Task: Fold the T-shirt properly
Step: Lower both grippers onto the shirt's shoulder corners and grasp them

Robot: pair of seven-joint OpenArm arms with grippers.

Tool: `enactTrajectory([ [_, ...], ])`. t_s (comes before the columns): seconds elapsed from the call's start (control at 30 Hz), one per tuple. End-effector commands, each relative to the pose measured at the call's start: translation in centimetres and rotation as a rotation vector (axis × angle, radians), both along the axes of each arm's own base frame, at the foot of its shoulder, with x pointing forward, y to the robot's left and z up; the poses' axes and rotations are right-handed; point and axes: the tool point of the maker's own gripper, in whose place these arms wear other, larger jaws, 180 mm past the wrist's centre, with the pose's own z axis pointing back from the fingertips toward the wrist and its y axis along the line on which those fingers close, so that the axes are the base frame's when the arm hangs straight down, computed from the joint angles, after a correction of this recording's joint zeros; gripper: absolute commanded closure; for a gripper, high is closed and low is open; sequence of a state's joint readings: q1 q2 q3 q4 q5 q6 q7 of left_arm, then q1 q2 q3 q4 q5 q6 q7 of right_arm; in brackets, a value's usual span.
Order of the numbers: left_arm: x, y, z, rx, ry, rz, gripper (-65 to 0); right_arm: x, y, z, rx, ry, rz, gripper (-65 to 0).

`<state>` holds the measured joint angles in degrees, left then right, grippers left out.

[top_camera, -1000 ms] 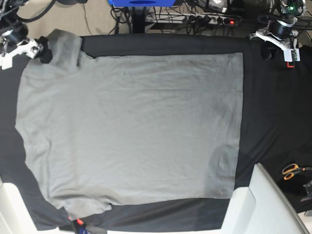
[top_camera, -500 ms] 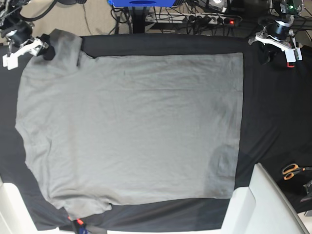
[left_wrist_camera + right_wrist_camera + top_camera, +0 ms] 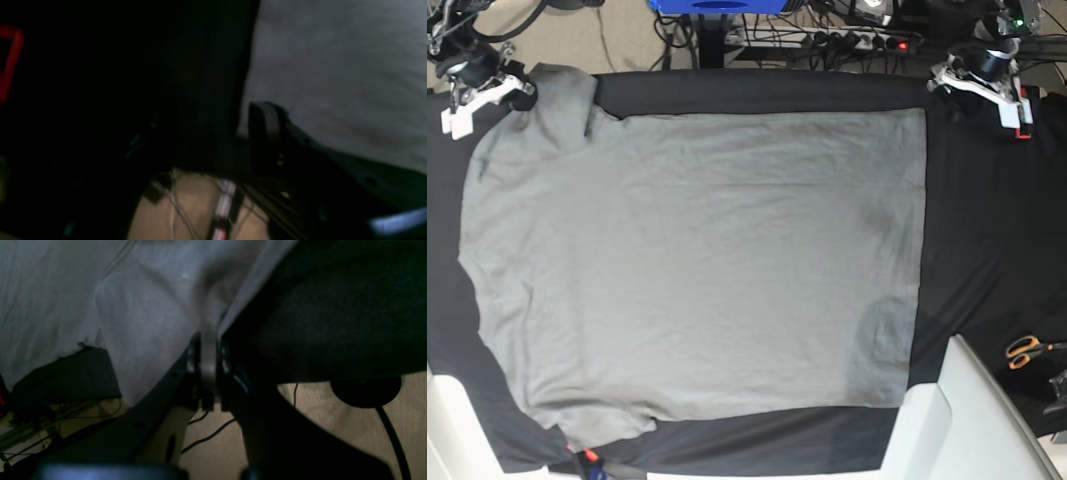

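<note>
Over the last second the right gripper (image 3: 208, 366) has drawn back toward the far corner of the desk and snapped closed; in its wrist view the two pads are pressed onto a thin fold of grey cloth, so it has pinched the edge of the sleeve of the T-shirt (image 3: 697, 270). Across the desk the left gripper (image 3: 975, 82) has shifted slightly toward the shirt and sits over bare black cloth near the hem corner, apart from the shirt. Its wrist view is dark and blurred, but both dark fingers show, with a gap between them, beside the grey fabric's edge. I'd judge the first fold is only beginning: one corner is secured, and the other arm has yet to take hold. The shirt itself lies flat and spread, lightly wrinkled, covering most of the black table cloth (image 3: 987, 250), collar end toward the right arm. Orange-handled scissors (image 3: 1027, 350) lie near the desk's edge, well clear of the shirt. Behind the desk a power strip (image 3: 847, 42) and tangled cables run over a beige floor.
</note>
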<state>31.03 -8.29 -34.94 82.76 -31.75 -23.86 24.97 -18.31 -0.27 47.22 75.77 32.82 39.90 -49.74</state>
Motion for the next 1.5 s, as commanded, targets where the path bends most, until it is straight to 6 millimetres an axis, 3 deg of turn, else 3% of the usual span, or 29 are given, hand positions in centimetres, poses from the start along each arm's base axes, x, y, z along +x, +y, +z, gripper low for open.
enactTrajectory([
  [0.0, 0.4, 0.5, 0.6, 0.005, -0.031, 0.007, -33.7, 0.1, -0.7, 0.4, -0.019, -0.009, 0.004, -0.5],
  [0.1, -0.1, 0.1, -0.2, -0.017, -0.012, 0.007, -33.7, 0.1, -0.7, 0.4, -0.018, -0.008, 0.004, -0.6],
  [0.2, 0.0, -2.1, -0.7, -0.064, -0.018, -0.075, -33.7, 0.1, -0.6, 0.4, -0.018, -0.008, 0.006, -0.6],
  [0.33, 0.5, -3.2, -1.1, -0.099, -0.036, -0.088, -33.1, 0.2, -0.6, 0.4, -0.017, -0.008, 0.007, -0.6],
  [0.77, 0.4, -3.9, -3.6, -0.164, -0.004, -0.035, -32.9, 0.1, -0.6, 0.4, -0.017, -0.007, 0.007, -0.6],
  [1.07, 1.0, -4.1, -3.5, -0.168, -0.014, -0.038, -32.4, 0.1, -0.6, 0.4, -0.017, -0.007, 0.007, -0.6],
  [1.17, 0.9, -4.1, -3.6, -0.171, -0.012, -0.037, -23.7, 0.1, -0.6, 0.4, -0.017, -0.007, 0.007, -0.6],
  [1.33, 1.4, -4.7, -3.6, -0.185, -0.024, -0.031, 0.0, 0.2, -0.6, 0.4, -0.017, -0.008, 0.007, -0.6],
  [1.47, 1.4, -4.9, -3.7, -0.19, -0.024, -0.028, 0.0, 0.2, -0.6, 0.4, -0.017, -0.008, 0.007, -0.6],
])
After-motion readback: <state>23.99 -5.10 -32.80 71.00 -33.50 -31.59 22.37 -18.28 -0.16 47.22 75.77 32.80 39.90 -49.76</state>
